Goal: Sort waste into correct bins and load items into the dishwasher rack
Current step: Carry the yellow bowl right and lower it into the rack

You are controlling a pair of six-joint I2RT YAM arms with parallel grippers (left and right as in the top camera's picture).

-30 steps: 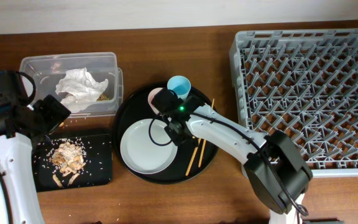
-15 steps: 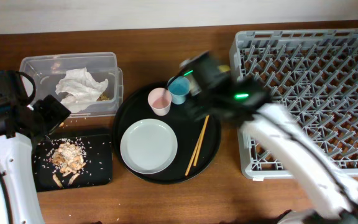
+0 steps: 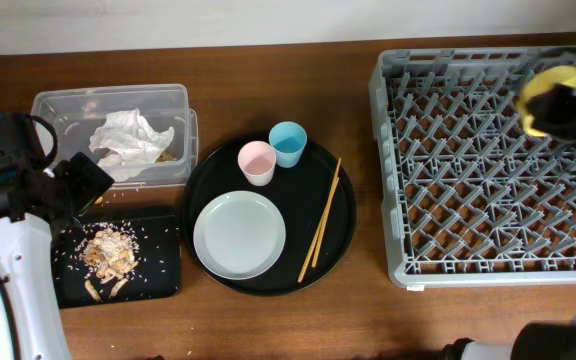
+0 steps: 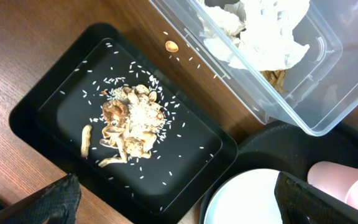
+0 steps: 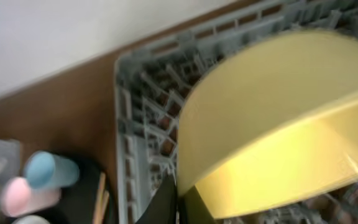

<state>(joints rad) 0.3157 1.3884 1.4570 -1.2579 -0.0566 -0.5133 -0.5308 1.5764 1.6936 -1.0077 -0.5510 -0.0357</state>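
Looking from overhead: right gripper (image 3: 558, 100) clamped on the yellow bowl (image 3: 546, 82) (blurred), above the dishwasher rack (image 3: 488, 268) near its far right corner.
Left wrist: left gripper (image 4: 178, 186) spread wide, holding nothing, above the black tray (image 4: 30, 118) of food scraps (image 4: 129, 124).
Right wrist: yellow bowl's rim pinched, dishwasher rack beneath.

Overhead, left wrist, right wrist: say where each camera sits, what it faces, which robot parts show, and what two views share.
Overhead: above the table, facing straight down; rack, round tray, left arm.
Left wrist: on the left arm, facing down at the scraps tray; open left gripper.
Right wrist: over the rack, looking across it; right gripper holding the yellow bowl.
Shared: pink cup, all three.
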